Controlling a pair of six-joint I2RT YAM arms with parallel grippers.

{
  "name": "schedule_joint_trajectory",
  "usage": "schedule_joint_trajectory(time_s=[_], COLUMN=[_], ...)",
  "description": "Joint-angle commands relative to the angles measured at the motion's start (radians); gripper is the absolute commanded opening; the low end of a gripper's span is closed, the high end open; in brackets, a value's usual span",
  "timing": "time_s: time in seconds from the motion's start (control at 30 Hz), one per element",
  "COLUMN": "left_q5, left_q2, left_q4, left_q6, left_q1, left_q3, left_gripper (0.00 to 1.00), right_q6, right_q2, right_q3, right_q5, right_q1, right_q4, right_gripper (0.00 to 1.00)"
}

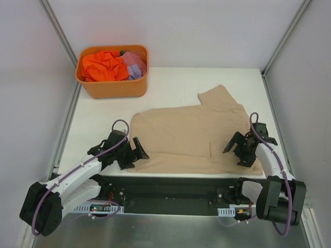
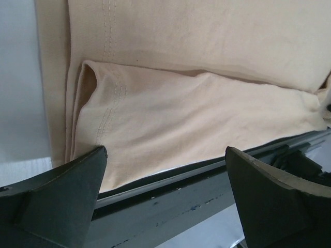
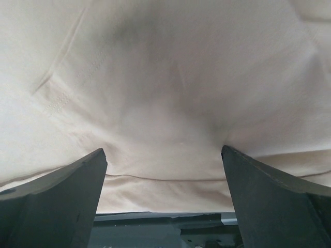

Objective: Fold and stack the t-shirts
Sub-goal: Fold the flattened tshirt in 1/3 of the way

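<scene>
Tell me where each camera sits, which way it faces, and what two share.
Top external: above and behind the arms, looking down at table, beige t-shirt, orange tub; both arms, left gripper, right gripper show.
Left wrist: on left arm, facing the shirt's folded near-left edge; own open fingers show.
Right wrist: on right arm, close over the shirt; own open fingers show.
Shared: all three see the beige t-shirt.

No legible text (labels neither)
</scene>
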Motion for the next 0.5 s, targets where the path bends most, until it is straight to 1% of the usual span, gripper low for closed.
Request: schedule_joint_trajectory(time_s=[0.0, 0.2, 0.3, 0.37, 0.47], left_q5=[-0.104, -0.205, -0.225, -0.248, -0.326], left_q2=[0.026, 0.111, 0.179, 0.237, 0.364], left_q4=[-0.193, -0.246, -0.254, -0.256, -0.254], left_q6=[0.037, 0.152, 0.210, 0.241, 0.281], left_q1=[-0.009, -0.005, 0.010, 0.043, 0.100], left_q3=[0.069, 0.314, 0.437, 0.514, 0.633], left_gripper=[0.99, 0.99, 0.99, 0.99, 0.99], right_q6=[-0.035, -0.053, -0.076, -0.087, -0.127], right_q2=[-0.030, -0.067, -0.053, -0.032, 0.025], right_q3=[0.078, 0.223, 0.312, 0.372, 0.457], right_q5=[-0.021, -0.033, -0.061, -0.068, -0.100], right_q1=[0.000, 0.000, 0.000, 0.001, 0.021], right_q4=[-0.048, -0.069, -0.063, -0.031, 0.020], right_gripper=[0.96, 0.96, 0.96, 0.96, 0.96])
